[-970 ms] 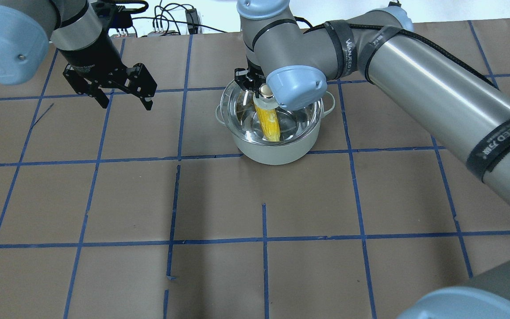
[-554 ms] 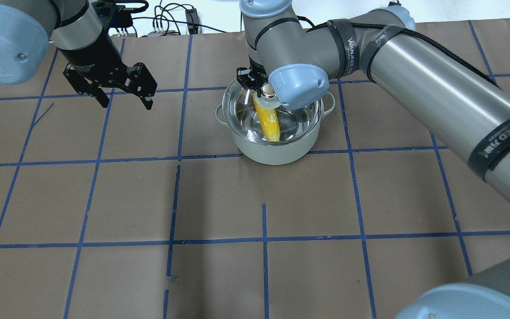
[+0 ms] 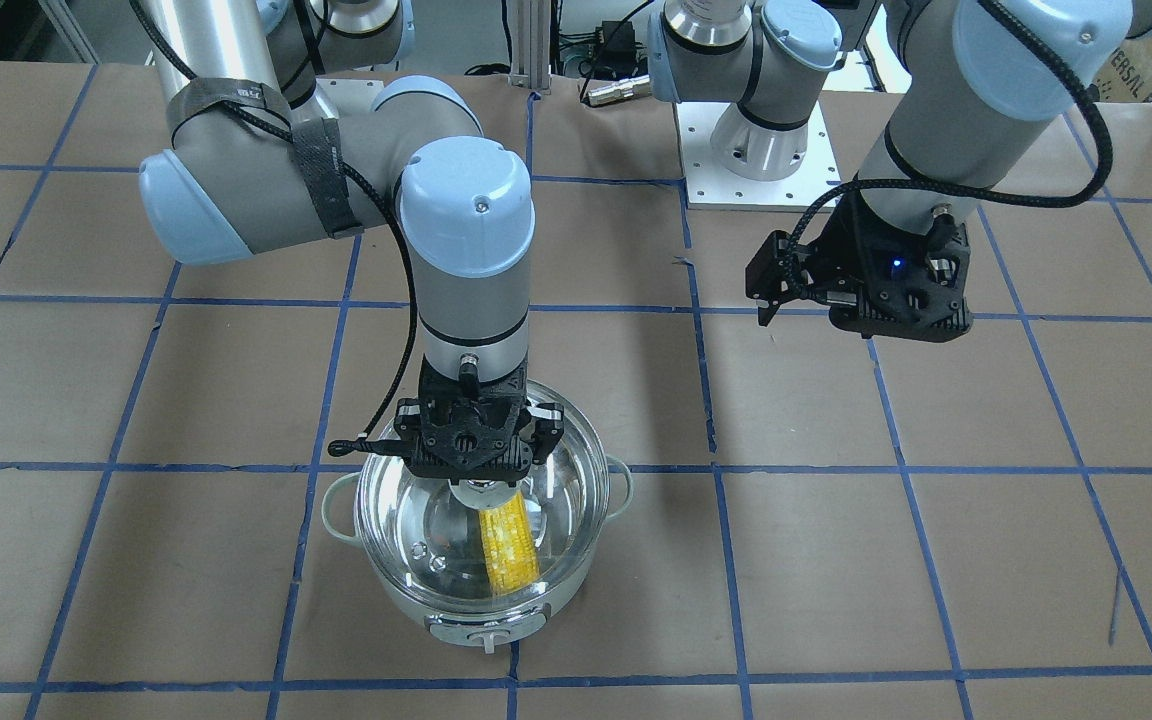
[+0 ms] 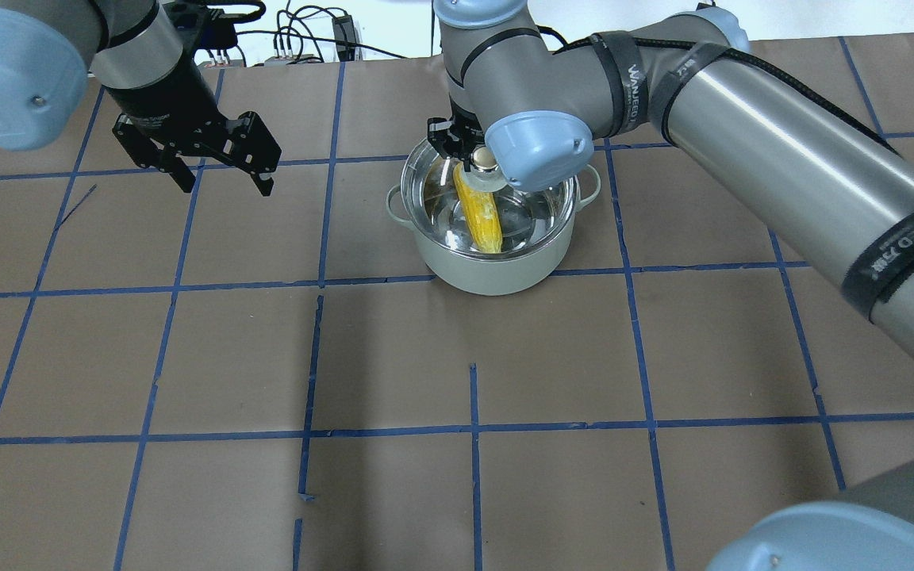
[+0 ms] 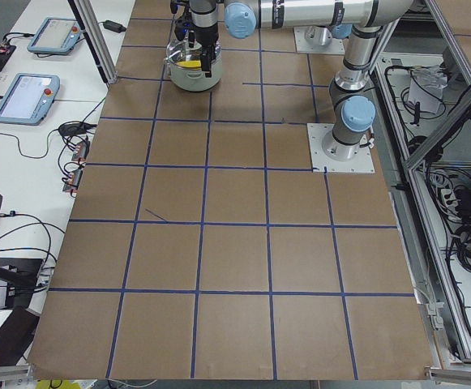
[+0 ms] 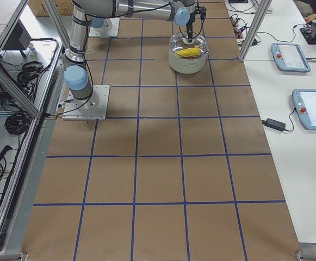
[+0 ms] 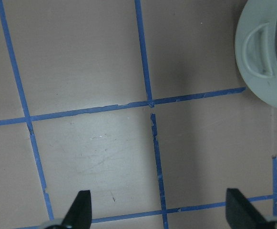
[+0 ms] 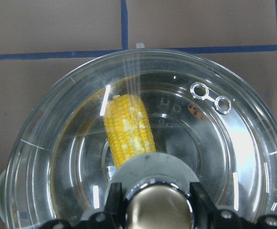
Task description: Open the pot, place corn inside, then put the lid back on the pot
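The right gripper point(image 8: 157, 207) is clamped on the top of the lid point(image 8: 233, 143), which sits across the mouth of the pot point(image 4: 489, 276). The corn point(image 4: 479, 216) lies inside, under the glass. From overhead, the arm's blue wrist cap point(image 4: 538, 149) hides part of the lid. The wrist camera shows two vent holes point(image 8: 210, 95), and the front camera shows the control knob point(image 3: 486, 640). The left gripper point(image 4: 227, 189) hangs spread wide over the taped worktop point(image 4: 393, 357), well aside.

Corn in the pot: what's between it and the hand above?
The clear glass lid, gripped by the right hand, sits over the corn; the right wrist view shows it.
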`<state>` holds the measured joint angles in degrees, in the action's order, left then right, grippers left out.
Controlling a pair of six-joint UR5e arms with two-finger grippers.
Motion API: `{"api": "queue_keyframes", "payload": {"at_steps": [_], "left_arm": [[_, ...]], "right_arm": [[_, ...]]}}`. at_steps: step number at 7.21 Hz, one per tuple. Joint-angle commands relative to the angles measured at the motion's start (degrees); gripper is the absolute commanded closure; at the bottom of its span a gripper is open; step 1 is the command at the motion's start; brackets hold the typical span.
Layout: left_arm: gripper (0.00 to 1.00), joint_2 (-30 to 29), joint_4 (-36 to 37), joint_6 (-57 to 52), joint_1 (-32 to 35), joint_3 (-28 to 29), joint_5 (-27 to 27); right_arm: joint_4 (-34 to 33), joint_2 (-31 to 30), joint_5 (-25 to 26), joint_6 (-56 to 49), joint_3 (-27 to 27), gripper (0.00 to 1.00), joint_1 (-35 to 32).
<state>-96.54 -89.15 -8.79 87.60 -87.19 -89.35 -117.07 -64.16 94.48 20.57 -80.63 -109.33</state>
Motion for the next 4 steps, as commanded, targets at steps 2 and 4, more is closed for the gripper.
{"api": "queue_keyframes", "payload": {"at_steps": [2,4], "left_arm": [[0.0,-0.6,-0.1,3.2,-0.5,1.2,-0.4],[0.0,-0.6,-0.1,3.3,-0.5,1.3,-0.7]], "right_arm": [[-0.5,0.3,0.0,0.0,0.1,0.64,0.2],[-0.8,0.6,-0.1,0.0,0.2,0.64,0.2]]}}
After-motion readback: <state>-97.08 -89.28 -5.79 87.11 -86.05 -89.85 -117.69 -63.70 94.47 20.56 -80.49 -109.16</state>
